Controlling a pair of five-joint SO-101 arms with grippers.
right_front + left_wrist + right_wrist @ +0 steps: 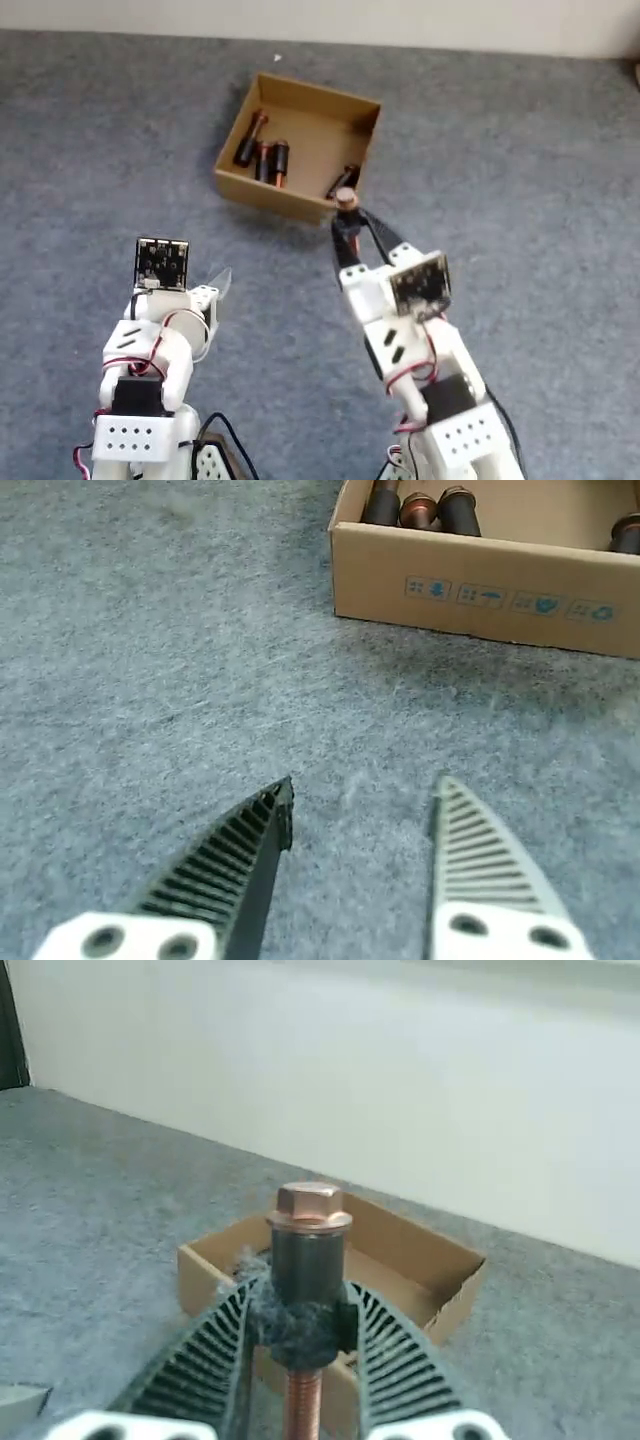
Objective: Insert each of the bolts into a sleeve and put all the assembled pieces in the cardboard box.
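My right gripper (300, 1325) is shut on an assembled piece (305, 1260), a copper bolt standing upright through a black sleeve. In the high view the right gripper (347, 225) holds this assembled piece (346, 198) just above the near right corner of the cardboard box (245, 185). Several assembled pieces (263, 150) lie inside the box. The left gripper (360, 810) hangs open over bare carpet, short of the cardboard box (480, 585), with nothing between its fingers. The left gripper (215, 290) sits at the lower left of the high view.
Grey carpet covers the whole work surface. A pale wall (400, 1080) rises behind the box. Open carpet lies to the left and right of the box.
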